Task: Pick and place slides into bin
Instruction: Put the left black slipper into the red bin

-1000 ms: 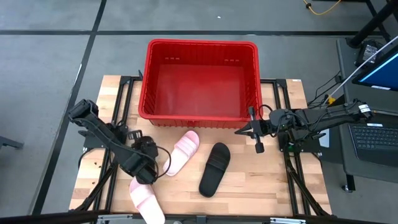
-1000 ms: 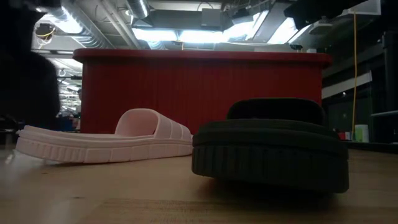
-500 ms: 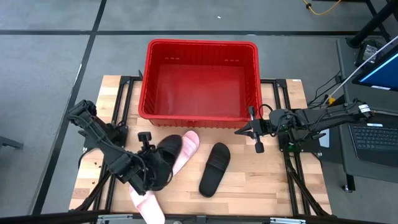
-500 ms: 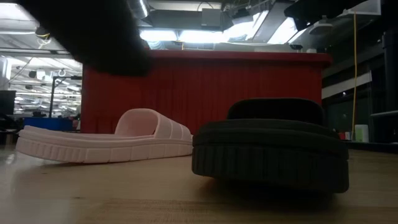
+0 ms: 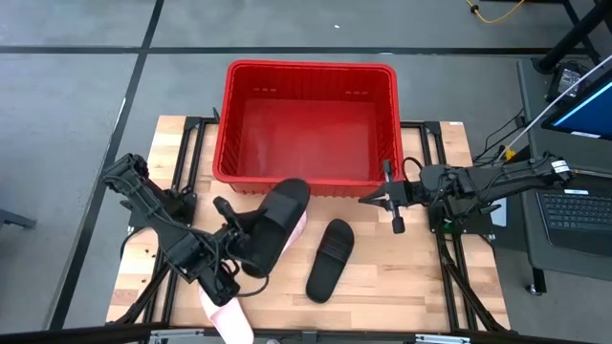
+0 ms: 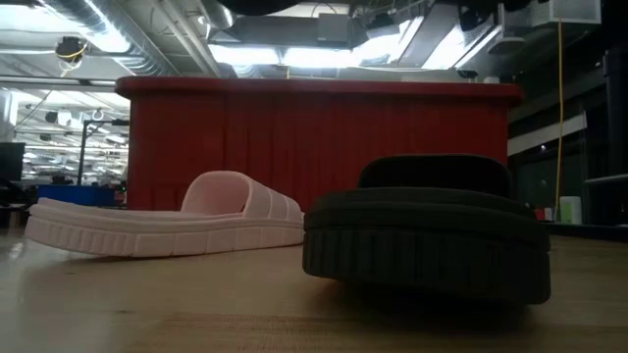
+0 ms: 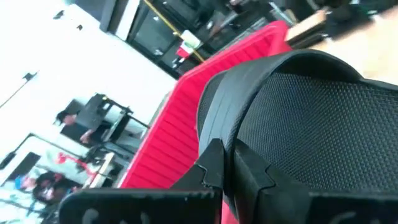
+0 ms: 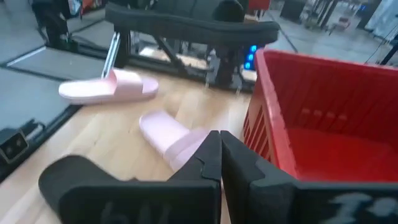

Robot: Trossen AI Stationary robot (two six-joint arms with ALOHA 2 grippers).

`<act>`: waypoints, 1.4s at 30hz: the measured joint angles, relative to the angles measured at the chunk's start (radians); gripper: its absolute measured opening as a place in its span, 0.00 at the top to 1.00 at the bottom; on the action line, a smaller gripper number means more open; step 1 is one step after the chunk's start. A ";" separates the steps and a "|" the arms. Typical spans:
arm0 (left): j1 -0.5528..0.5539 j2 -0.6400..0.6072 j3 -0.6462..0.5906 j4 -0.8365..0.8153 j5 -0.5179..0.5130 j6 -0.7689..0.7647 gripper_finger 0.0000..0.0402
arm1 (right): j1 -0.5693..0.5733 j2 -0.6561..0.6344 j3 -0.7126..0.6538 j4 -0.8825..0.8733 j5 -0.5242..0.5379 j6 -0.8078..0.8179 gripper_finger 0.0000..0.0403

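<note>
We were mid-carry: our left gripper (image 5: 251, 239) pinched a black slide (image 5: 274, 214), held above the table just short of the bin (image 5: 308, 76). Next it needed lifting over the near wall. Our right gripper (image 5: 368, 200) waited, pressed together.

Table layout, slides and bin
Bin (image 5: 309, 119) at the far edge; one slide (image 5: 330, 258) lies before it, another (image 5: 228, 317) at the near left edge, a third (image 5: 273, 220) between

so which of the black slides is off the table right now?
The black slide in the left gripper, lifted near the bin front and over a pink slide. The other black slide lies flat on the table, untouched.
</note>
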 joint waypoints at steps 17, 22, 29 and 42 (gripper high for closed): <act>0.491 -0.001 0.247 -0.004 0.099 0.564 0.98 | -0.003 0.000 0.000 0.123 0.140 -0.193 0.99; 0.656 -0.001 0.343 0.010 0.272 0.661 0.98 | -0.005 -0.002 0.000 0.135 0.177 -0.238 0.99; 0.862 -0.003 0.330 0.083 0.390 0.767 0.99 | -0.028 -0.017 0.000 0.104 0.179 -0.238 0.99; 1.169 -0.036 0.026 0.533 0.709 1.027 0.99 | -0.041 -0.134 0.000 -0.076 0.177 -0.152 0.99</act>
